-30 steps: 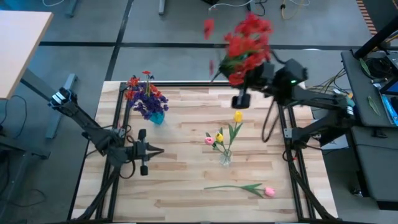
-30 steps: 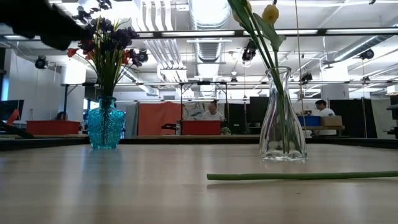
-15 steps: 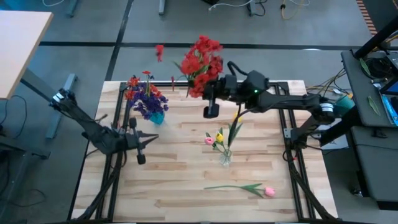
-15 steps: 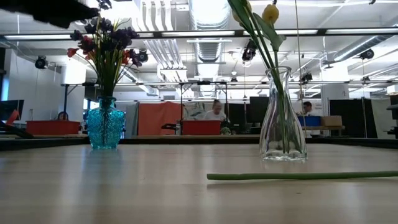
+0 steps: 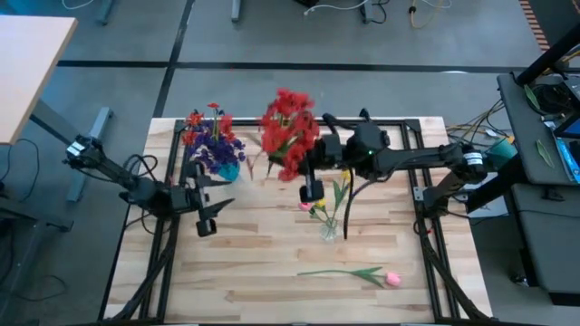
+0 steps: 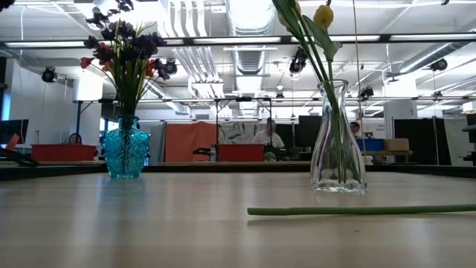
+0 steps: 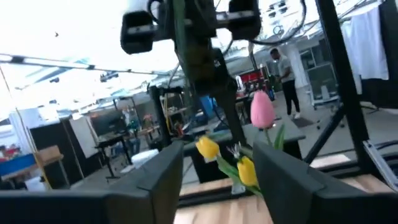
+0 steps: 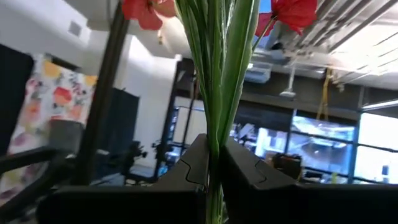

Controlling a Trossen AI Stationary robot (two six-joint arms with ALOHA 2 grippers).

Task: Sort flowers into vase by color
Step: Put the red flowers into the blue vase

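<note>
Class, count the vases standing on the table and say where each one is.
2. A blue vase stands at the table's far left, holding purple and red flowers. A clear glass vase stands near the middle, holding yellow and pink buds. None seems hidden.

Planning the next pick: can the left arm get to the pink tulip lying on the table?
Probably yes. The left end effector is open and empty, and bare table lies between it and the pink tulip.

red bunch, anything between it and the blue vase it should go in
Nothing visible blocks the way. The right gripper holds the red bunch above the table, just beside the blue vase. The left gripper sits apart, on the vase's near side.
</note>
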